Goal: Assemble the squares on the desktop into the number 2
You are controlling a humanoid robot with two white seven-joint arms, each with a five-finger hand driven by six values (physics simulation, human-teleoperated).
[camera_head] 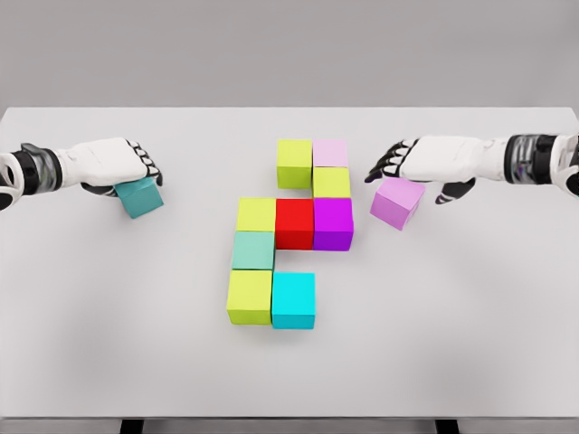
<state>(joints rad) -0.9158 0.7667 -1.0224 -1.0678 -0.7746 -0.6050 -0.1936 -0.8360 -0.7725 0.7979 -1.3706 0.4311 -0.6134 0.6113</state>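
I've got left hand (122, 163) fingers curled on the teal cube (141, 197), right hand (425, 161) open over the violet cube (396, 202), both staged beside the half-built 2 (288, 237).

Eleven cubes on the table (109, 307) — four yellow-green (294, 163), two teal (140, 197), two pale purple (397, 202), one red (294, 223), one magenta (333, 223), one cyan (293, 300). Nine sit clustered mid-table; two lie apart, left and right. Two hands — left (113, 165), right (425, 163).

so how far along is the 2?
Done: nine cubes joined mid-table, from the lime top cube to the cyan bottom cube. In hand: left robot hand holds a teal cube, right robot hand is open over a violet cube. Left: placing both.
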